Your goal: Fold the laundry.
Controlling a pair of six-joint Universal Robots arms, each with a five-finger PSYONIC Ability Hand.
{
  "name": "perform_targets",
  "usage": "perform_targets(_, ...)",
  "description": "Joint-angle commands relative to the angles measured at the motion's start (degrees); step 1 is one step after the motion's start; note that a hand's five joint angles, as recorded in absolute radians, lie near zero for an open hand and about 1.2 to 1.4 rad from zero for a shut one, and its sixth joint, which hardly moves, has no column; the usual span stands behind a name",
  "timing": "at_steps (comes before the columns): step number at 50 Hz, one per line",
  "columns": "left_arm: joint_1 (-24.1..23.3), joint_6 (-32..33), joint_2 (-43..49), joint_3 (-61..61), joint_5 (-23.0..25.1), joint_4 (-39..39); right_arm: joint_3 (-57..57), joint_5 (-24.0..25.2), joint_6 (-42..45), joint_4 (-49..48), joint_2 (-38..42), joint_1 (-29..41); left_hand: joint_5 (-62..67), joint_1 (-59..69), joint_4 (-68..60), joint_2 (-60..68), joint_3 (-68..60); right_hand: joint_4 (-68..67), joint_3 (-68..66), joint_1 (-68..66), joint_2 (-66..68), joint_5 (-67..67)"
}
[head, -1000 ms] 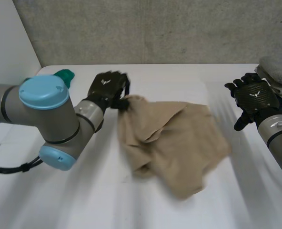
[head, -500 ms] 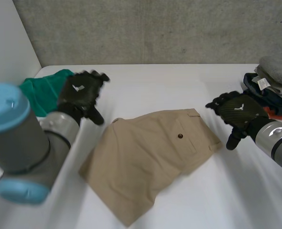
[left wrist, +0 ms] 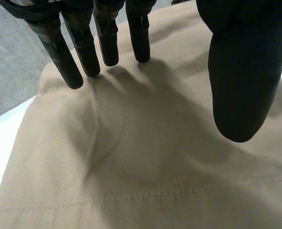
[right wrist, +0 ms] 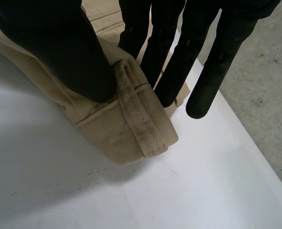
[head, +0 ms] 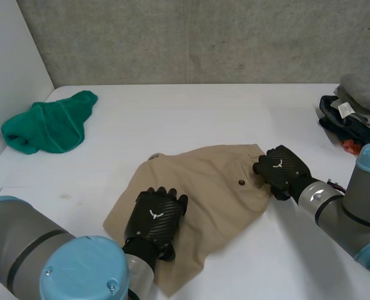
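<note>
Table (head: 204,106): white, bearing all the laundry. Shorts (head: 200,181): tan, lying near the middle of the table toward its near side, spread fairly flat with a few soft creases; they are already folded in half, one leg over the other, so this item appears to be at the smoothing and gripping stage just ahead of a further fold. Stack of clothes (head: 357,103): grey on top, dark blue and a bit of orange below, at the far right edge of the table, well apart from the shorts; it reads as finished work, though that is a judgement. Green cloth (head: 47,122): crumpled in a heap at the far left, well apart from both hands, untouched and probably next in line. Left hand (head: 155,215): on the near left part of the shorts, fingers straight and spread, thumb held apart, lying flat on the fabric and gripping nothing. Right hand (head: 280,170): at the right corner of the waistband, thumb and fingers closed on the shorts beside the belt loop (right wrist: 141,121). Button (head: 241,182): small, dark, on the shorts near the right hand.
</note>
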State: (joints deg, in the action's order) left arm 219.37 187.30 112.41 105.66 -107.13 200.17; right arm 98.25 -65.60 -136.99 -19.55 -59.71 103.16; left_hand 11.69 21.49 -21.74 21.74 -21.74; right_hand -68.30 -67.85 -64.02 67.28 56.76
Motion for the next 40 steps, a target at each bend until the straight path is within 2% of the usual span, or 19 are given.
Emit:
perform_targets(1, 0.0, 0.3, 1.7, 0.9, -1.1, 2.2, 0.8, -0.3, -0.6, -1.2, -0.6, -0.1, 2.8, 3.0, -2.8, 2.8, -2.8, -11.7, -12.1, -16.0, 12.7, 13.2)
perform_targets(6, -0.1, 0.4, 1.5, 2.4, -2.1, 2.2, 1.0, -0.5, -0.6, -1.2, -0.7, -0.1, 4.7, 4.9, -4.6, 4.6, -4.6, -11.7, -12.1, -16.0, 12.7, 13.2)
perform_targets(11, -0.3, 0.3, 1.6, 3.0, -2.1, 2.3, 0.9, -0.7, -0.6, -1.1, -0.7, -0.1, 23.3, 23.5, -23.2, 23.2, -23.2, -11.7, -12.1, -16.0, 12.7, 13.2)
perform_targets(15, -0.3, 0.4, 2.2, 2.9, -2.1, 2.4, 0.6, -0.7, -0.6, -1.1, -0.7, 0.0, 28.5, 28.7, -28.5, 28.5, -28.5, -11.7, -12.1, -16.0, 12.7, 13.2)
perform_targets(21, -0.3, 0.4, 4.0, 2.2, -2.1, 2.8, 0.5, -1.5, -0.7, -1.1, -0.8, -0.1, 58.3, 58.5, -58.2, 58.2, -58.2, -11.7, -12.1, -16.0, 12.7, 13.2)
perform_targets(25, 0.3, 0.3, 2.6, 1.4, -2.0, 2.9, 0.4, -3.7, -1.3, 0.0, -2.9, -0.1, 58.3, 58.5, -58.3, 58.3, -58.3, -11.7, -12.1, -16.0, 12.7, 13.2)
perform_targets(29, 3.0, 0.3, -5.0, 0.9, -1.7, 2.8, -0.5, -5.2, -3.8, 4.0, -10.7, -0.2, 58.3, 58.5, -58.3, 58.3, -58.3, -11.7, -12.1, -16.0, 12.7, 13.2)
perform_targets(32, 7.3, 0.5, -14.7, -0.4, 0.4, 2.5, -3.7, -5.2, -4.0, 12.3, -17.4, -0.6, 58.3, 58.5, -58.3, 58.3, -58.3, -11.7, -12.1, -16.0, 12.7, 13.2)
perform_targets(36, 10.0, 0.4, -23.8, -3.6, 5.5, 1.8, -10.5, -4.7, -5.0, 23.1, -25.1, -0.8, 58.3, 58.5, -58.3, 58.3, -58.3, -11.7, -12.1, -16.0, 12.7, 13.2)
perform_targets(40, 14.0, 0.3, -31.4, -8.2, 11.6, -1.5, -17.8, -5.2, -7.3, 28.7, -30.8, -0.8, 58.3, 58.5, -58.3, 58.3, -58.3, -11.7, -12.1, -16.0, 12.7, 13.2)
